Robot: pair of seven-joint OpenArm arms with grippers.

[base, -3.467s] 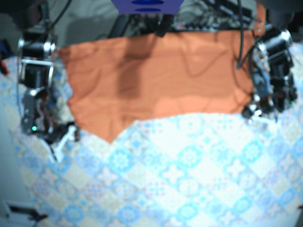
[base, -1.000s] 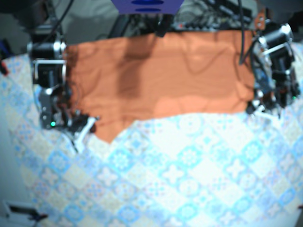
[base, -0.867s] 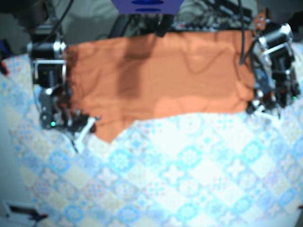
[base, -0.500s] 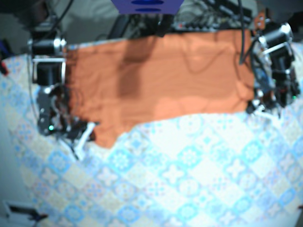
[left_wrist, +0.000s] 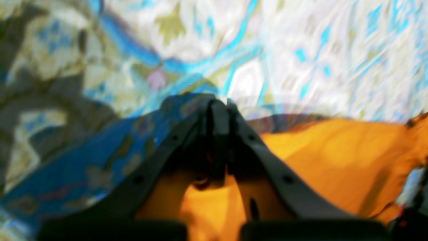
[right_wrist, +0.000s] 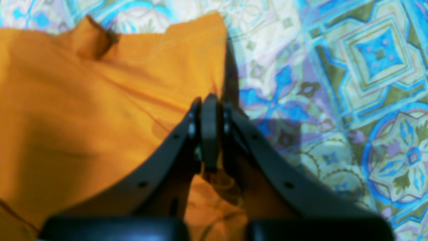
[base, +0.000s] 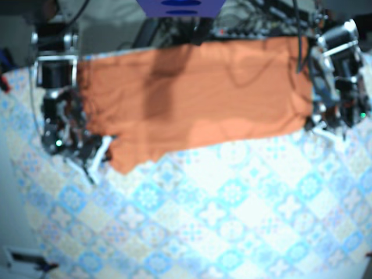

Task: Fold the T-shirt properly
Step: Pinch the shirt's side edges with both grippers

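At the edge of the cloth, the right hand (right_wrist: 209, 99) is clenched, its fingertips pressed together on the orange T-shirt (base: 192, 93) with fabric bunched between the fingers. On the opposite side the left hand (left_wrist: 219, 103) looks clamped on the other edge in the same way. Between the two, the T-shirt lies as a wide, fairly flat band across the far part of the patterned tabletop (base: 232, 221), its front edge uneven. I'd judge one lengthwise fold made at most, with the narrower folds not yet done.

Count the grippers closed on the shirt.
2. The left gripper pinches the T-shirt at the base view's right edge; the right gripper pinches its left edge.
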